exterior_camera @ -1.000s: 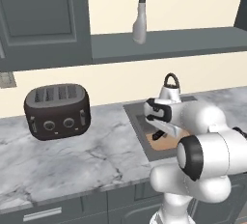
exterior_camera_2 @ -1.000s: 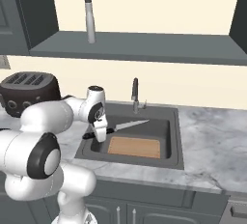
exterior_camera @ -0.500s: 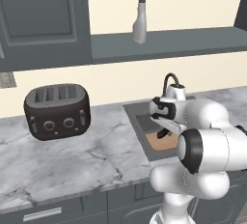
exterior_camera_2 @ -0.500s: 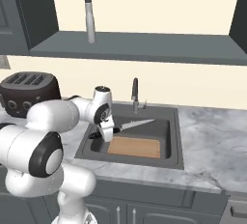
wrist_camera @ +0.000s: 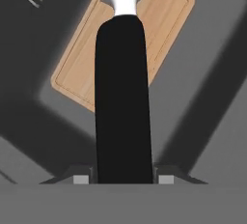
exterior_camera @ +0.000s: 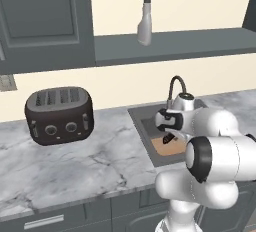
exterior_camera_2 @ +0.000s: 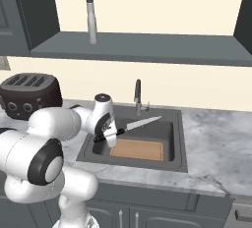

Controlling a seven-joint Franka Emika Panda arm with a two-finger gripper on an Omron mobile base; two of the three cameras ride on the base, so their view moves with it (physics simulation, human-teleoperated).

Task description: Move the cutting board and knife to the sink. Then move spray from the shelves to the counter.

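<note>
Right base view: the gripper (exterior_camera_2: 109, 132) is clamping the knife (exterior_camera_2: 134, 125) by its handle above the cutting board (exterior_camera_2: 137, 150) lying in the sink (exterior_camera_2: 179, 143). Lowering it gently before letting go looks wisest, so the blade is not clattering against the faucet (exterior_camera_2: 138, 94).

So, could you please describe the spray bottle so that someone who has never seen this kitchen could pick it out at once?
Find the long dark grey shelf on the cream wall above the marble counter. The spray bottle stands upright on it, between the toaster and the sink below. It is slim, translucent pale grey, with a white trigger head, and it stands alone up there.
</note>
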